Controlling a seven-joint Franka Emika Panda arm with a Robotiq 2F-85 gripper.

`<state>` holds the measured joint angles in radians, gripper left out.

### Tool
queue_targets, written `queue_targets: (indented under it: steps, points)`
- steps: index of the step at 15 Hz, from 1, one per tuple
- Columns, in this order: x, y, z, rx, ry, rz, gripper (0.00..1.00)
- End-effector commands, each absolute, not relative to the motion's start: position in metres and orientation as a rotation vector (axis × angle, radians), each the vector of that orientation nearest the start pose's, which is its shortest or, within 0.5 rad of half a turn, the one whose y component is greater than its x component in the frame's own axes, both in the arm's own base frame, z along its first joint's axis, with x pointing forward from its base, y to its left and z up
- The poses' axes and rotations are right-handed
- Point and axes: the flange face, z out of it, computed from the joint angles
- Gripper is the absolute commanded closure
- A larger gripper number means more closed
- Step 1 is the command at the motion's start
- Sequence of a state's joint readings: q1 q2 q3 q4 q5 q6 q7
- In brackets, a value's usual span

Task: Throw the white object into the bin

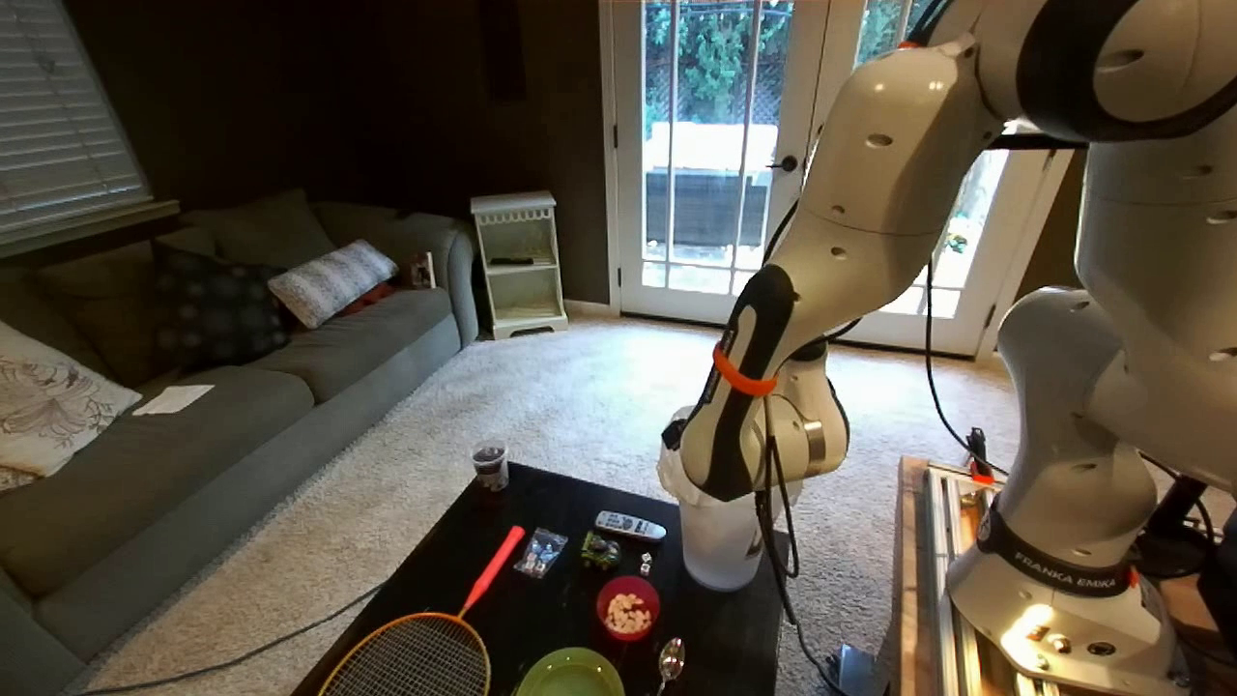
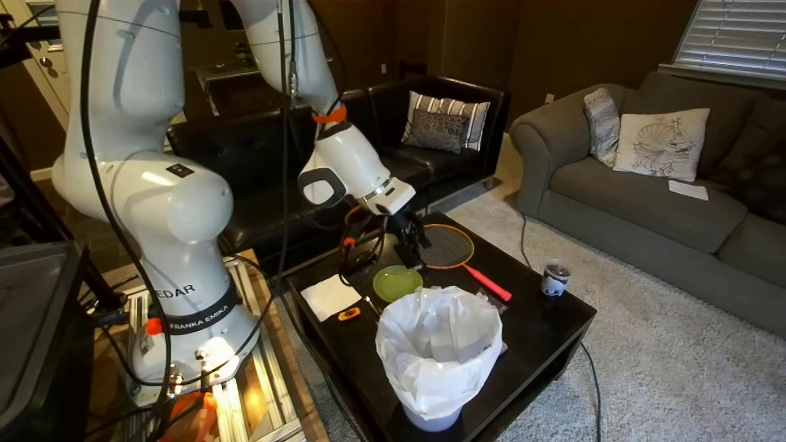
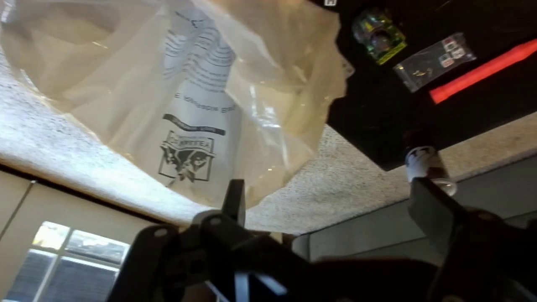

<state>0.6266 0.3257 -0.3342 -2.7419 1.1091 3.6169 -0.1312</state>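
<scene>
The white bin (image 1: 720,546) stands on the dark low table with a crinkled plastic liner over its rim. It also shows in an exterior view (image 2: 431,417), and its printed liner fills the upper left of the wrist view (image 3: 201,109). My gripper (image 3: 329,186) is open beside the liner, with nothing between its fingers. In an exterior view the gripper (image 2: 420,254) appears behind the bin, above the plate and racket area; the arm largely hides it in the opposite view. A flat white sheet (image 2: 331,296) lies on the table. I cannot tell which white object is meant.
On the table (image 2: 546,344) are a green plate (image 1: 570,675), a red bowl (image 1: 628,609) of white bits, a spoon (image 1: 672,659), a racket (image 1: 416,657), a remote (image 1: 630,526), a toy (image 1: 601,551), a plastic packet (image 1: 541,552) and a cup (image 1: 491,466) near a corner.
</scene>
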Motion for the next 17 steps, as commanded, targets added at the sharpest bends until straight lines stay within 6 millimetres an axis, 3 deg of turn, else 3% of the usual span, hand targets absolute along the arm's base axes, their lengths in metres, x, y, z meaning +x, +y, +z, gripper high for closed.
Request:
queue_targets:
  steps: [1, 5, 9, 10, 17]
  points:
    - [0.386, 0.021, 0.202, -3.077, 0.775, -0.876, 0.0]
    - [0.398, 0.059, 0.191, -3.09, 0.435, -0.772, 0.0]
    - [0.416, 0.083, 0.185, -3.067, 0.086, -0.655, 0.0]
    - [0.407, 0.079, 0.182, -3.091, 0.185, -0.709, 0.0]
    - [0.415, 0.081, 0.181, -3.078, 0.107, -0.676, 0.0]
